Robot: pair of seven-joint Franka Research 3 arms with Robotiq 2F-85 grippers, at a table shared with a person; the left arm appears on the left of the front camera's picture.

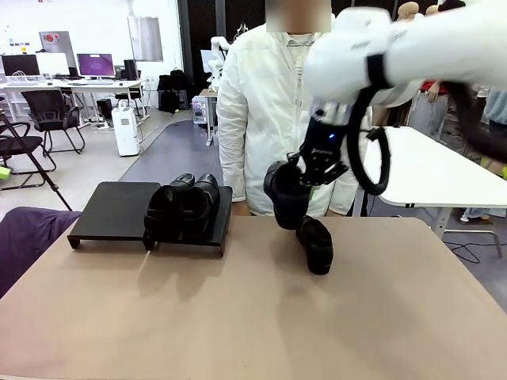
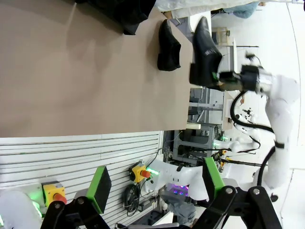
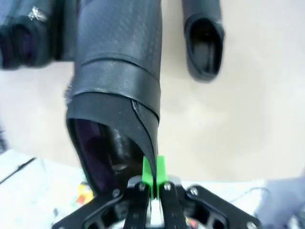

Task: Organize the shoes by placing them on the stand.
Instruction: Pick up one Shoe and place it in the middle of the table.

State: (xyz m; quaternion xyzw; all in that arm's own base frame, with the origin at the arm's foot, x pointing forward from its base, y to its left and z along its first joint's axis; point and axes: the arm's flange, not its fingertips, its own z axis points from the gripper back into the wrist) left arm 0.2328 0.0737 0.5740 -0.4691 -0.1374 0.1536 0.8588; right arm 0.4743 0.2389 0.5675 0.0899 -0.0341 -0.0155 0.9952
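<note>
- Step in hand: the third shoe is being carried to the stand [image 1: 119, 207]. The right claw [image 1: 318, 162] is clamped on the heel rim of a shoe [image 1: 283, 194], which hangs roughly level, clear of the table [image 1: 238, 317].
- In the right wrist view the pads [image 3: 147, 174] pinch a thin leather edge. The hold looks slight, so a quick swing could shake it loose.
- The left claw [image 2: 156, 183] stands apart, holding nothing, well away from the shoes.
- Two shoes [image 1: 184, 207] sit side by side on the stand's right section; its left section is bare.
- A fourth shoe [image 1: 315, 245] lies on the table near the held one, below it.
- The next move calls for crossing left to the bare section, keeping the shoe level and lowering it sole-down before letting go, without knocking the pair.
</note>
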